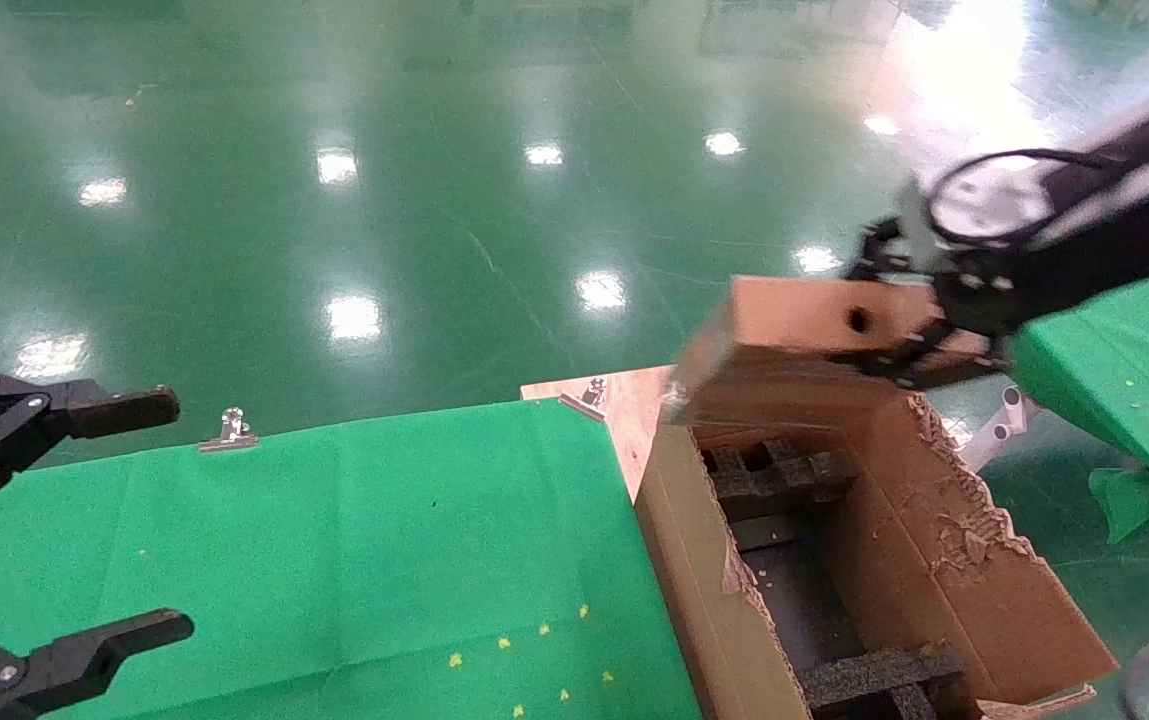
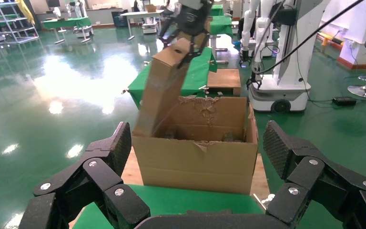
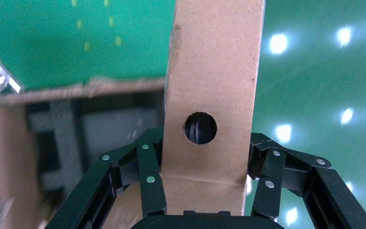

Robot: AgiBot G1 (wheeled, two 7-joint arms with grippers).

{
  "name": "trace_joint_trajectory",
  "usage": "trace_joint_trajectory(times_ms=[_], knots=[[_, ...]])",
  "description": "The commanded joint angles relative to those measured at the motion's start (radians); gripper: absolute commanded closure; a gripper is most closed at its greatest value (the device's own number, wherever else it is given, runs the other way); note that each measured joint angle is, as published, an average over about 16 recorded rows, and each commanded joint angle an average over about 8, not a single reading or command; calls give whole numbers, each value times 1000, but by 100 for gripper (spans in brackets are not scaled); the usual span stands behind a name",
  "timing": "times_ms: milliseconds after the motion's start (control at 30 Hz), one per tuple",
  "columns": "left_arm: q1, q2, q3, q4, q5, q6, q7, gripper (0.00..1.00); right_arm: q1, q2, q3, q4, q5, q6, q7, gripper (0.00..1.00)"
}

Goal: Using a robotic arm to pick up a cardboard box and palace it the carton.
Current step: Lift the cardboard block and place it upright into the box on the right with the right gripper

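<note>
above the carton (image 1: 934,520), right gripper (image 3: 204,179) pinches the cardboard box (image 3: 212,86).

Black multi-link right hand (image 1: 919,315), silver rivets; matching black left hand (image 1: 84,520).

Glossy green floor (image 1: 334,230) mirrors ceiling lights; green-draped tables (image 2: 66,22), shelving (image 2: 0,24) beyond.

The cardboard box (image 1: 794,325) is plain brown with a dark round hole, and the right gripper (image 1: 909,330) around it is black with silver rivets. The carton (image 1: 974,560) is the same brown, with black foam inserts (image 1: 779,470) inside. The table cloth (image 1: 354,560) is bright green, flecked with yellow. The floor (image 1: 434,200) is glossy dark green. The left gripper (image 1: 64,520) is black.
</note>
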Motion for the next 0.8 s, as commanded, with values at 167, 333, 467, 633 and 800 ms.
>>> trace_joint_trajectory(times_ms=[167,333,467,633,800], knots=[[0,0,0,0,0,0,0,0,88,89,-158,-9,-13,3,0,100],[0,0,0,0,0,0,0,0,120,136,-253,-32,-14,10,-3,100],[0,0,0,0,0,0,0,0,128,158,-303,-47,-15,16,1,100],[0,0,0,0,0,0,0,0,131,171,-338,-56,-18,19,7,100],[0,0,0,0,0,0,0,0,127,168,-334,-55,-19,23,9,100]])
